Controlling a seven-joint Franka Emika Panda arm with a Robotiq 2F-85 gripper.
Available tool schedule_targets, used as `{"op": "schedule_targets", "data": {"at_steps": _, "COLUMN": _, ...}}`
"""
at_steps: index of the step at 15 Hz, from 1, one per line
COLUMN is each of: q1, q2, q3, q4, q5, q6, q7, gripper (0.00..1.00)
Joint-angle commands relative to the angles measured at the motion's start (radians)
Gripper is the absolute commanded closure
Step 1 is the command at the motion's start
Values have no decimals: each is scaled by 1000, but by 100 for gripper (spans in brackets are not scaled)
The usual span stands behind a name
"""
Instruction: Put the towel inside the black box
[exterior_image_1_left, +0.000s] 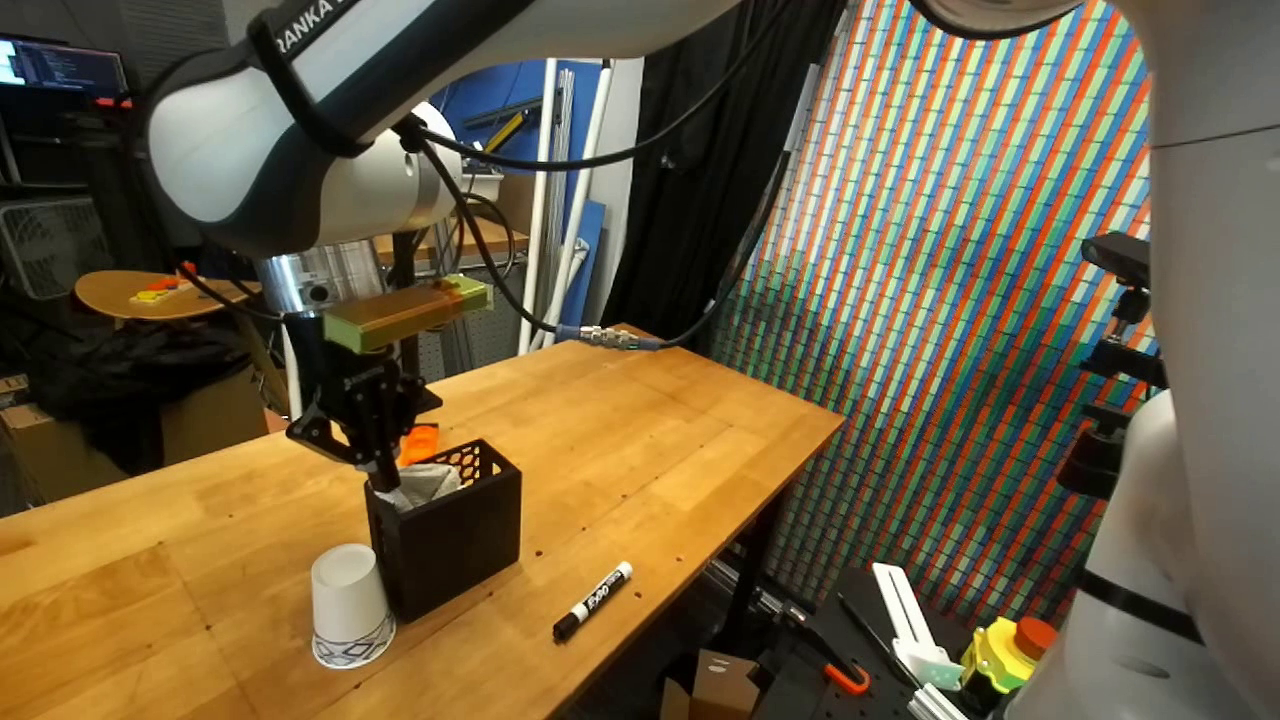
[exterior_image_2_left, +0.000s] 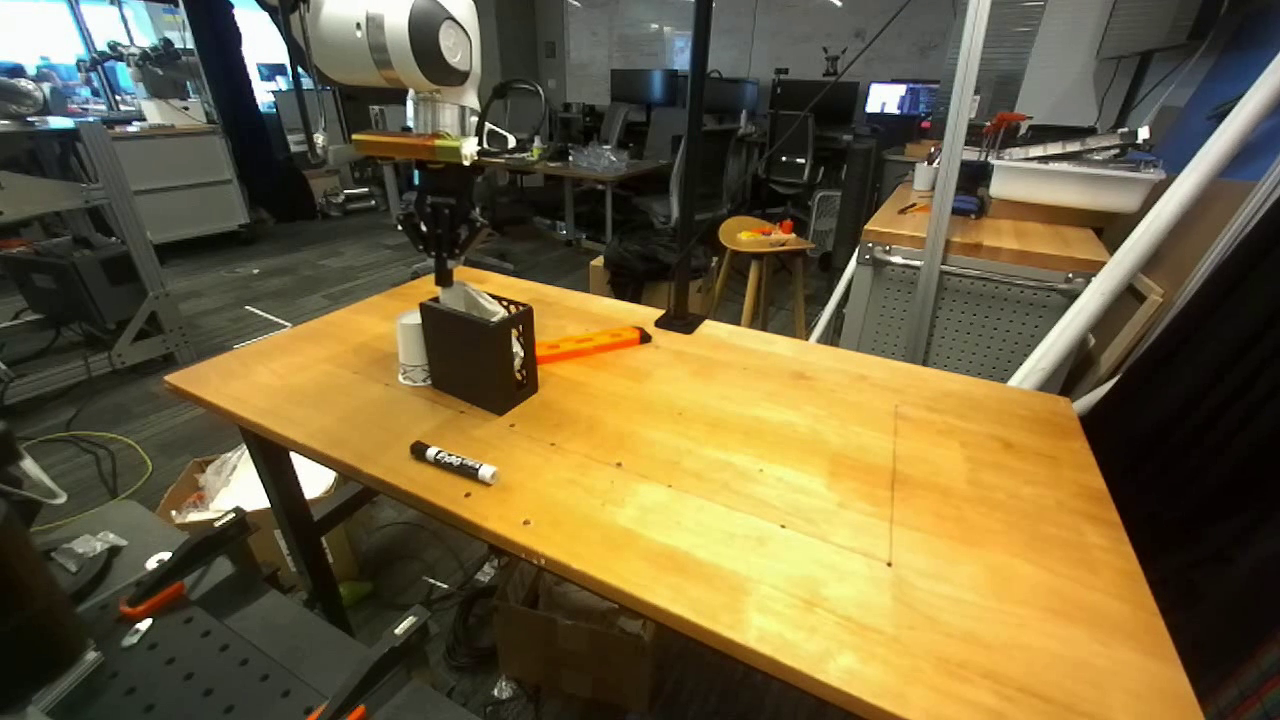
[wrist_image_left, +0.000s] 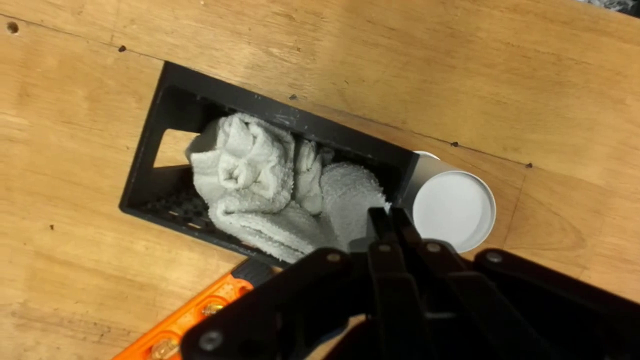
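The black box (exterior_image_1_left: 455, 550) stands upright on the wooden table; it also shows in an exterior view (exterior_image_2_left: 465, 355) and in the wrist view (wrist_image_left: 280, 112). The whitish towel (wrist_image_left: 245, 170) lies bunched mostly inside the box, with part rising to the rim; it also shows in both exterior views (exterior_image_1_left: 432, 482) (exterior_image_2_left: 478, 302). My gripper (wrist_image_left: 391, 212) points down over the box end nearest the cup, its tips at about rim height. It is shut on a corner of the towel; it also shows in both exterior views (exterior_image_1_left: 385, 478) (exterior_image_2_left: 444, 278). The towel's lower part is hidden by the box walls.
An upside-down white paper cup (exterior_image_1_left: 348, 600) stands close beside the box end under the gripper. An orange tool, perhaps a level (exterior_image_2_left: 595, 343), lies behind the box. A black-and-white marker (exterior_image_1_left: 592, 602) lies near the table's edge. A black post (exterior_image_2_left: 682, 322) stands at the table's far edge.
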Motion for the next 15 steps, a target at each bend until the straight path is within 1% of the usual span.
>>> {"op": "schedule_targets", "data": {"at_steps": 1, "q1": -9, "q2": 5, "q3": -6, "q4": 17, "q5": -11, "q6": -6, "q7": -14, "gripper": 96}}
{"op": "schedule_targets", "data": {"at_steps": 10, "q1": -35, "q2": 16, "q3": -30, "q4": -2, "q5": -14, "q6": -2, "q7": -15, "gripper": 96}}
{"op": "schedule_targets", "data": {"at_steps": 15, "q1": -44, "q2": 52, "q3": -32, "q4": -16, "q5": -2, "q6": -11, "q7": -12, "gripper": 96}}
